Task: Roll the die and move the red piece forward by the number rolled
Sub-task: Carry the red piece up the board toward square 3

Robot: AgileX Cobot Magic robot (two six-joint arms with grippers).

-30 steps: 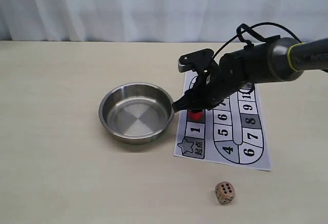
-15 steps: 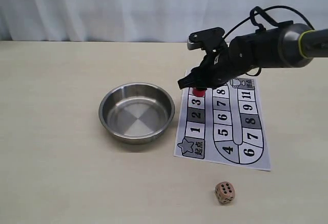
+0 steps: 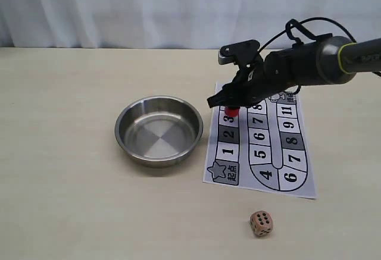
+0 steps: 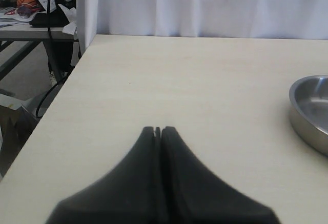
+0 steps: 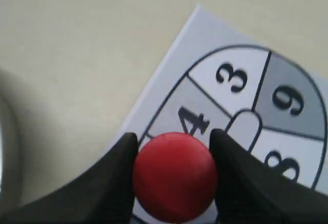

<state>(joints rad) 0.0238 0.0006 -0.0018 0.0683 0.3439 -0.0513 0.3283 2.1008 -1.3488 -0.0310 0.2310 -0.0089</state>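
- Over the far left corner of the board (image 3: 280, 153), the red piece (image 3: 231, 112) sits between the fingers (image 5: 120, 162) of the right gripper (image 3: 228, 106), which is clamped on its two opposite sides. It hangs by squares 3 and 4; we cannot tell whether its base touches the paper.
- We judge the peg light and rigid, with a smooth, round wall that could twist or slip. A hold low on the sides, as now, looks best.
- The board looks like thin paper, so we expect it to slide if the peg drags across it.
- The steel bowl (image 3: 159, 130) stands just left of the board, and its rim is the nearest thing that an elbow or finger could knock.
- The die (image 3: 261, 223) lies on the table near us, right of centre, off the board and well apart from the gripper.
- The left gripper (image 4: 158, 130) is pressed closed on nothing, over bare table to the left of the bowl.
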